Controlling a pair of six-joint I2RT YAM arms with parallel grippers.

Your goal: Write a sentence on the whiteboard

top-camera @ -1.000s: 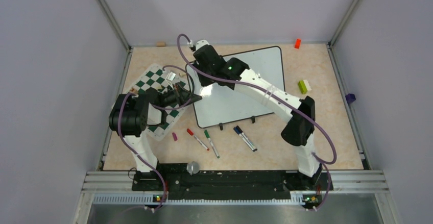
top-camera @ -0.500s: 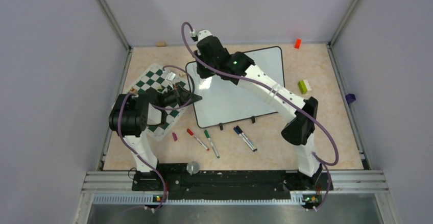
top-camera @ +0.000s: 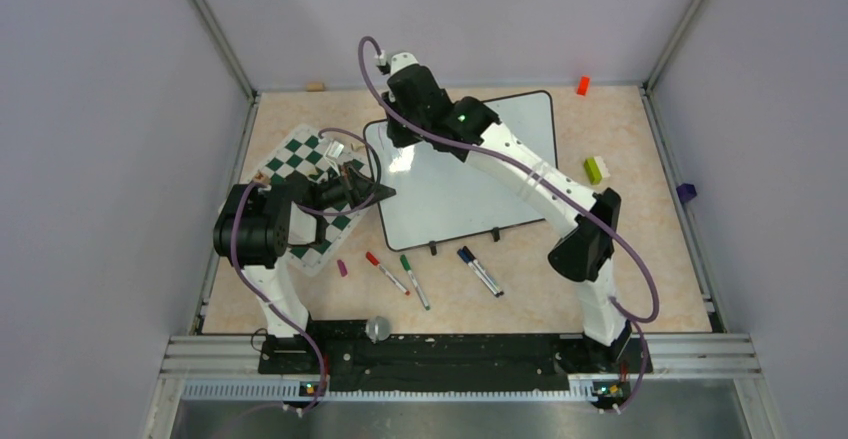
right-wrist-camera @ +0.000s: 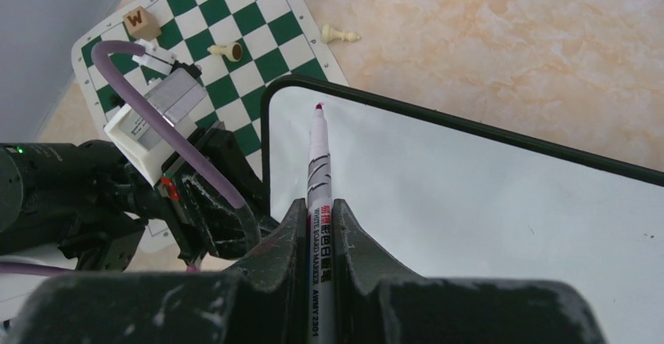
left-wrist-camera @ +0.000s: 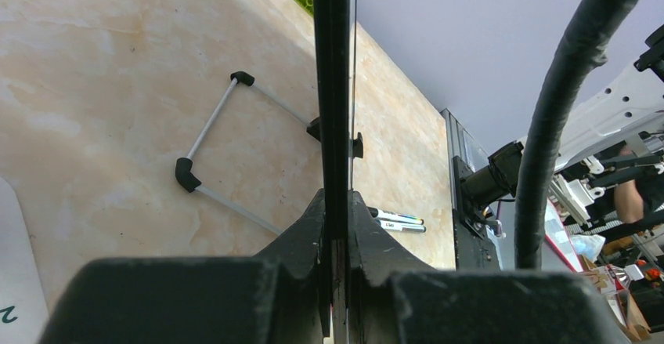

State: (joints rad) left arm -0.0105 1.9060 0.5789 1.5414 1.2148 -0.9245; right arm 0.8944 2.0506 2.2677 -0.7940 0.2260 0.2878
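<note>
Zero letters of the sentence show on the whiteboard (right-wrist-camera: 485, 203). Its glossy face lies blank, spread out beneath and ahead of the right gripper (right-wrist-camera: 319, 212). That gripper is clenched around a marker (right-wrist-camera: 320, 172), whose purple-pink tip sits just inside the board's rounded corner. Whether the tip touches the surface I cannot tell. At the board's edge, to the left and short of that tip, the left gripper (left-wrist-camera: 335, 203) is clamped on the black frame, which runs straight out between its fingers.

From here I would worry about three things. The start sits so near the corner that a stroke could ride onto the frame or off it, toward the chess mat (right-wrist-camera: 235, 15) past the tip. Hard pressure could make the slim marker twist or slide back in its grasp. A sideways drag might also pull the board in the single clamp holding it, smearing the line. The left arm's cable (right-wrist-camera: 168, 132) loops close beside the marker too.
</note>
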